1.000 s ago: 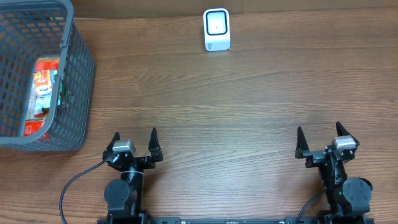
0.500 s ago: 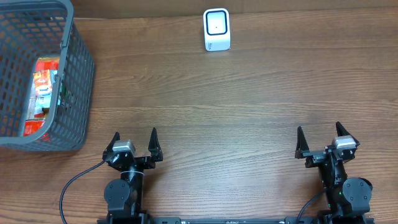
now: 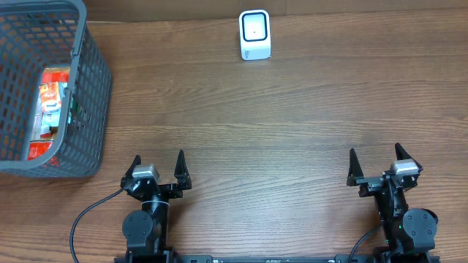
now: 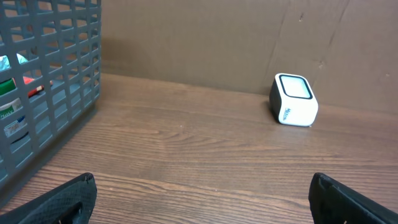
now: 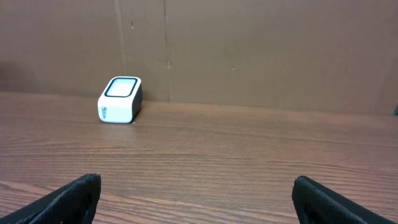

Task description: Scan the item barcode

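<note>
1. Zero movement shows over the last second, so the task has not begun.
2. Grey basket (image 3: 96, 109) sits far left and holds the packaged items (image 3: 53, 95), untouched.
3. Left gripper (image 3: 159, 157) and right gripper (image 3: 374, 152) rest at the near edge, jaws spread wide, both empty.
4. White scanner (image 3: 255, 34) stands far centre, well apart from the items.

Tabletop (image 3: 292, 124): brown wood-grain laminate, grain running 9 to 3 o'clock, fills nearly the whole overhead view. At 12 o'clock its far edge meets a plain brown wall (image 5: 261, 50), matte, board-like, w/ vertical seams (image 5: 165, 50) and a few small dark specks. Light even and soft, no hard shadows; faint sheen on the wood.
</note>
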